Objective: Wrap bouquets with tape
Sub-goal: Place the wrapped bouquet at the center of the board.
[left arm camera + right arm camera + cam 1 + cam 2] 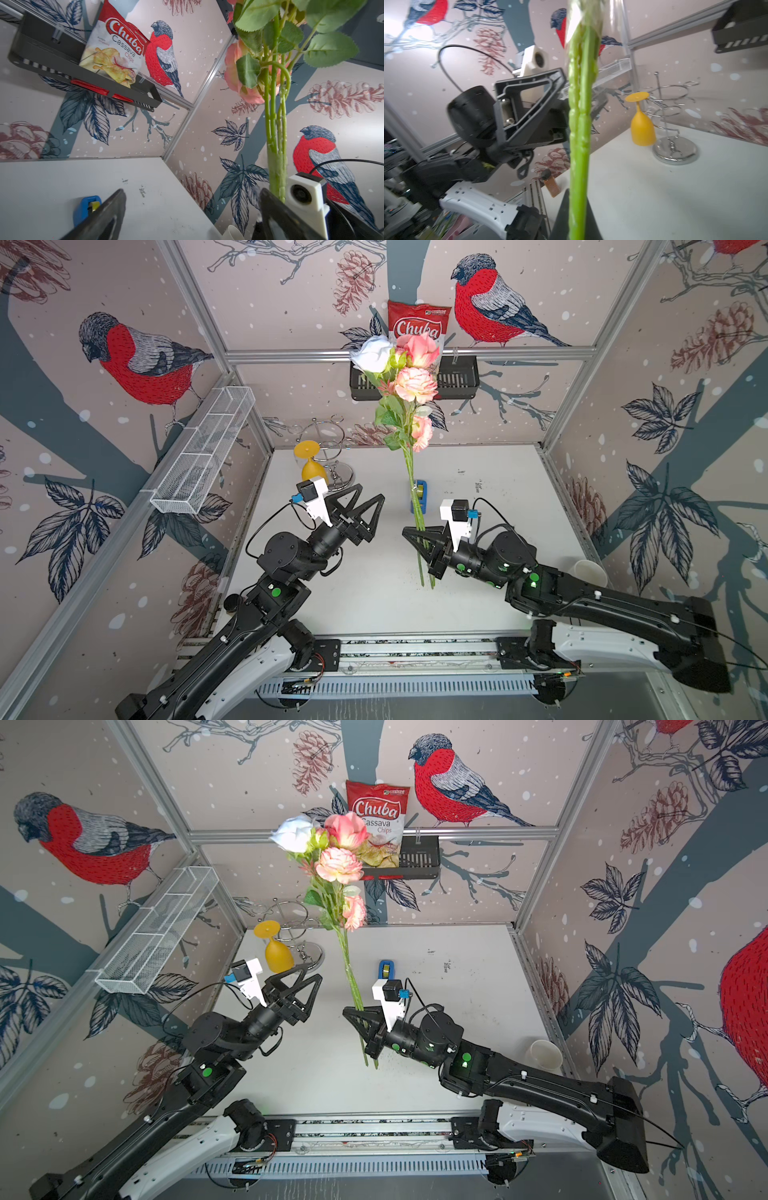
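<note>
The bouquet (pixel 415 383) (pixel 338 863), with pink and white blooms and green leaves, stands upright above the table. My right gripper (pixel 422 536) (pixel 360 1014) (pixel 577 199) is shut on its long green stems (pixel 581 124) near their lower ends. In the left wrist view the stems (pixel 274 124) look bound in a pale, clear film just above that grip. The tape sits in a blue dispenser (pixel 420 494) (pixel 386 968) (pixel 86 207) on the table behind the stems. My left gripper (pixel 370 494) (pixel 311 974) (pixel 192 199) is open and empty, left of the stems and apart from them.
A yellow goblet (pixel 316 472) stands upside down by a chrome rack (pixel 332 439) at the back left. A white cup (pixel 588 572) lies at the right edge. A wire basket (pixel 203 452) hangs on the left wall. A black shelf (pixel 457 381) with a chips bag (pixel 417 321) hangs at the back.
</note>
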Robot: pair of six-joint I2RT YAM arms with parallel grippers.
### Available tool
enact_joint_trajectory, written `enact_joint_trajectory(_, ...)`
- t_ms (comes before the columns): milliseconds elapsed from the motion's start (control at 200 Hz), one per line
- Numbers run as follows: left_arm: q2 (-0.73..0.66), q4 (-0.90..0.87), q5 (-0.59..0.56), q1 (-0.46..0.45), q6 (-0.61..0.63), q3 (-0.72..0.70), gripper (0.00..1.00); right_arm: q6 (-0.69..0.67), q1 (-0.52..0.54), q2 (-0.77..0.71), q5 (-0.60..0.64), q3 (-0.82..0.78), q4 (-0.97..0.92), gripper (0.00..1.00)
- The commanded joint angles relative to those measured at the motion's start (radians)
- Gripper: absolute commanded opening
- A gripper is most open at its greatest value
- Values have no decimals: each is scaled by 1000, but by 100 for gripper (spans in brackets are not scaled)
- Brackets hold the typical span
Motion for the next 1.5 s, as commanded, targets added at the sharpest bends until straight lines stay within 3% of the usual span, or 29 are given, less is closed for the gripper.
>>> enact_joint_trajectory(0,-29,-157,-173,3,52,-12,98,131,-38,4,308,25,-270,0)
enact_joint_trajectory(75,-54,-216,-240,2,54,-28,98,212,-104,12,394,7,-407,0)
enact_joint_trajectory(190,-90,-270,-308,3,50,-62,98,263,-230,-3,384,-76,-483,0)
enact_joint_trajectory(420,-140,-354,-508,3,50,-135,98,244,-482,-16,278,-278,-452,0)
enact_joint_trajectory(670,-188,-350,-638,2,57,-234,98,185,-720,38,95,-406,-405,4)
enact_joint_trajectory(916,-242,-289,-713,3,109,-319,97,154,-722,225,13,-356,-396,6)
enact_joint_trajectory(1071,-250,-289,-773,3,138,-343,97,164,-701,310,-16,-364,-365,17)
enact_joint_trajectory(1196,-245,-252,-843,3,158,-370,97,173,-680,315,13,-349,-388,40)
enact_joint_trajectory(1316,-228,-177,-886,4,226,-403,97,169,-669,215,13,-330,-415,65)
enact_joint_trajectory(1496,-163,72,-980,8,444,-464,97,154,-671,-62,101,-281,-436,78)
